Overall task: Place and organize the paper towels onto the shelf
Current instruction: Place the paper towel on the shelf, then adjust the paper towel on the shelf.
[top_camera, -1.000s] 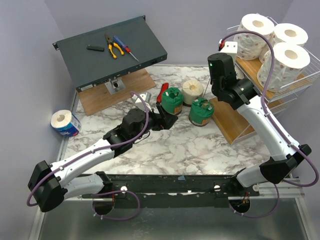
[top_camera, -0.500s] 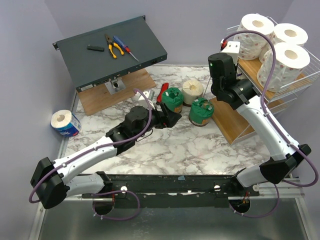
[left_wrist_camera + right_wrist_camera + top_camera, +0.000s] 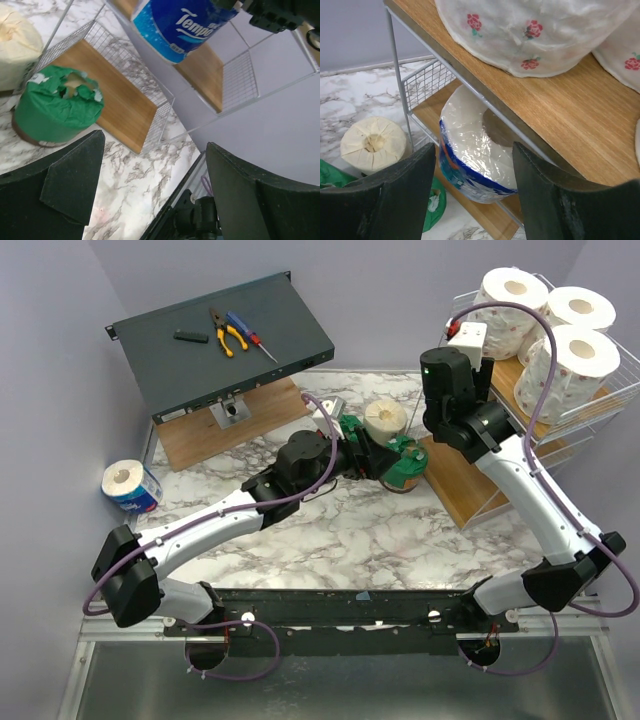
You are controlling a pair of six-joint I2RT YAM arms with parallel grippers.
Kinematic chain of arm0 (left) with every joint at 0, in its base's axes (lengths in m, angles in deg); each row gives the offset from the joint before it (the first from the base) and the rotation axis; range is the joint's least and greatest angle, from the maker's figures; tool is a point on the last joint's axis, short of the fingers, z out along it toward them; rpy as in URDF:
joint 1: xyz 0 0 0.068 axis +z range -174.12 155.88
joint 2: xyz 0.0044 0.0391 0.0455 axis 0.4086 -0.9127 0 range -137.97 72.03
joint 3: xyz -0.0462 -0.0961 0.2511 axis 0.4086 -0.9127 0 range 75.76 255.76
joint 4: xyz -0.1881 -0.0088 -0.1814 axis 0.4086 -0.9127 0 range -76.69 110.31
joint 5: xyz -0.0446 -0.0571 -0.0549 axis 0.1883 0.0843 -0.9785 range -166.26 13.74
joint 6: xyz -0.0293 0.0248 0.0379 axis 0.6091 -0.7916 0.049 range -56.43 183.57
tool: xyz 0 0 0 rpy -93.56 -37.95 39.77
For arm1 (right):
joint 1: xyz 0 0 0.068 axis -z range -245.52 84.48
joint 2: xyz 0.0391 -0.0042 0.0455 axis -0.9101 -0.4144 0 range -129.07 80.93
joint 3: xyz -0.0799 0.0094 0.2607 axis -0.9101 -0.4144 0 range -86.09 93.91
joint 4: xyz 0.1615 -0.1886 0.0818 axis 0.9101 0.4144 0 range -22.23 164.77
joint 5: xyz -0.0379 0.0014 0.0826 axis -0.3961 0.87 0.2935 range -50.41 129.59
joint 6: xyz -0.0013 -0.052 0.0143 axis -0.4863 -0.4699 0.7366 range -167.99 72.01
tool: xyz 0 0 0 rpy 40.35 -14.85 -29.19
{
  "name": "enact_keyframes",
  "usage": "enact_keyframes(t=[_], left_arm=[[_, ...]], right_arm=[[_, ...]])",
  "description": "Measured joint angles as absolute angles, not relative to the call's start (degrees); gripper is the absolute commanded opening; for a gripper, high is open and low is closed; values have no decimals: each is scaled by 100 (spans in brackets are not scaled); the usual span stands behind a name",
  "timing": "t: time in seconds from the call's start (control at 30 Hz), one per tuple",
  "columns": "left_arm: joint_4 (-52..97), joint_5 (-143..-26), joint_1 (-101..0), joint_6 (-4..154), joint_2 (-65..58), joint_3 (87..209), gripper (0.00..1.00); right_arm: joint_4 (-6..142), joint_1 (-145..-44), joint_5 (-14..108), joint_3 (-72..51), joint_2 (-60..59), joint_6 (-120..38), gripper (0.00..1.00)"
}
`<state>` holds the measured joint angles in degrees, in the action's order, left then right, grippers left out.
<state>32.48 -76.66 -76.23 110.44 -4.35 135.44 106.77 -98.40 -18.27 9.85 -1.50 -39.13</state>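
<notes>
My right gripper (image 3: 475,195) stands open in front of a blue-wrapped roll (image 3: 475,150) lying on the shelf's middle tier. Three white pink-specked rolls (image 3: 575,360) fill the shelf's top tier (image 3: 560,100). In the top view my right gripper (image 3: 462,390) is at that tier's left edge. My left gripper (image 3: 385,462) is open and empty beside a green-wrapped roll (image 3: 57,107), close to the bottom tier (image 3: 120,105). A cream roll (image 3: 385,420) and a second green roll (image 3: 350,430) stand behind the left arm. Another blue roll (image 3: 130,485) sits far left.
A dark grey metal box (image 3: 225,340) carrying pliers and a screwdriver sits at the back left on a wooden board (image 3: 215,430). The shelf's wire sides (image 3: 160,115) border the bottom tier. The arms' base rail (image 3: 350,605) runs along the near edge.
My right gripper's jaws have opened in front of the blue roll on the middle tier. My left arm has swung right, past the first green roll, to the green roll by the shelf.
</notes>
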Motion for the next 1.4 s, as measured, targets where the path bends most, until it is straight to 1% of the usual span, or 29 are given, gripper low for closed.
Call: enact_keyframes(t=[0.13, 0.3, 0.47, 0.6, 0.73, 0.87, 1.1, 1.23, 1.4], left_arm=[[3388, -7745, -7674, 10985, -626, 13793, 84], [3440, -7797, -7676, 10961, -665, 13839, 84], [3440, -7804, -7676, 10946, -665, 13837, 84], [3442, -7806, -7676, 10929, -652, 13800, 84], [3444, -7819, -7676, 10926, -569, 13675, 84], [3433, -7815, -7676, 10926, -357, 13395, 84], [3447, -7773, -7693, 10953, 80, 12836, 84], [3438, -7670, -7713, 11016, 220, 12510, 84], [3431, -7622, -7713, 11049, 220, 12401, 84]], right_arm=[[10686, -9840, -1821, 985, -67, -3906, 69], [10822, -9843, -1644, 1103, -37, -3821, 70], [11018, -9840, -1121, 1319, 138, -3583, 70], [11071, -9840, -577, 1308, 589, -3423, 67], [10892, -9840, -103, 917, 1152, -3292, 65], [10568, -9843, 171, 12, 1557, -3205, 63], [10055, -9895, 352, -1393, 1649, -3148, 55], [9582, -9923, 350, -1870, 1756, -3163, 46], [8826, -9932, 190, -2305, 1806, -3310, 36]])
